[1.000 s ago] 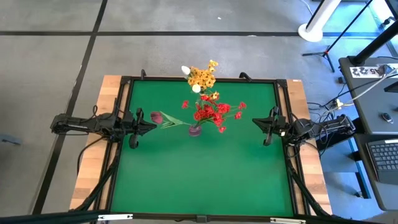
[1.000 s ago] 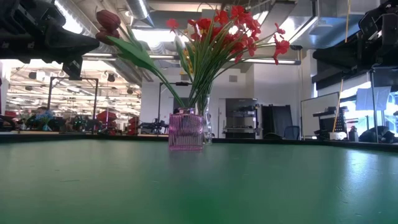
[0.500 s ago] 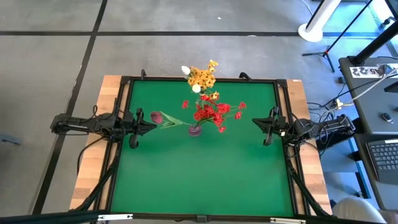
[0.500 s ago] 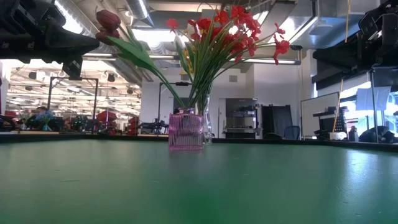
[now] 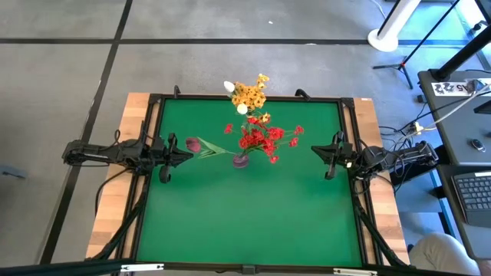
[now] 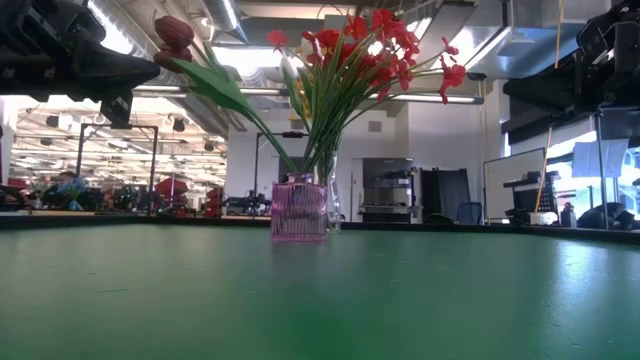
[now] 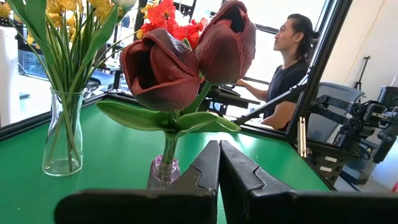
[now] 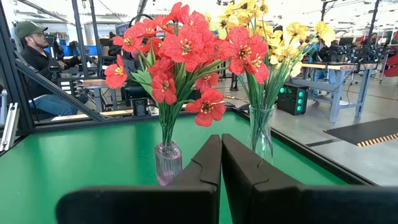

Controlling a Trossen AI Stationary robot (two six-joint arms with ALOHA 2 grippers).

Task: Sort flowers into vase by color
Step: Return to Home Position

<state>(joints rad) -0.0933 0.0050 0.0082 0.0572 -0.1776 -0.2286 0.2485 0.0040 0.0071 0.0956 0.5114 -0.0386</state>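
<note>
1. Flowers stand sorted in two vases near the far middle of the green table [image 5: 245, 222]
2. Red blossom clusters [image 5: 261, 139] and two dark red buds [image 5: 192, 143] share the violet vase [image 5: 241, 160]; the buds lean out on long leafy stems toward the left arm
3. Yellow-orange blossom clusters [image 5: 249, 95] and white buds [image 5: 229, 86] fill the transparent vase [image 7: 61, 140], which stands apart from the violet vase, nearer the table's far edge
4. The left gripper [image 5: 186, 151] hovers above the table's left edge and points inward at the vases; its fingers [image 7: 208, 163] are pressed together with nothing between them, and the dark red buds hang close above their tips
5. The right gripper [image 5: 316, 150] hovers above the table's right edge, facing the left one across the vases, clenched on nothing and well clear of the red blossoms
6. Beyond the table a person [image 7: 286, 68] sits at a desk behind the frame, and a second seated person [image 8: 37, 62] shows in the right wrist view
</note>
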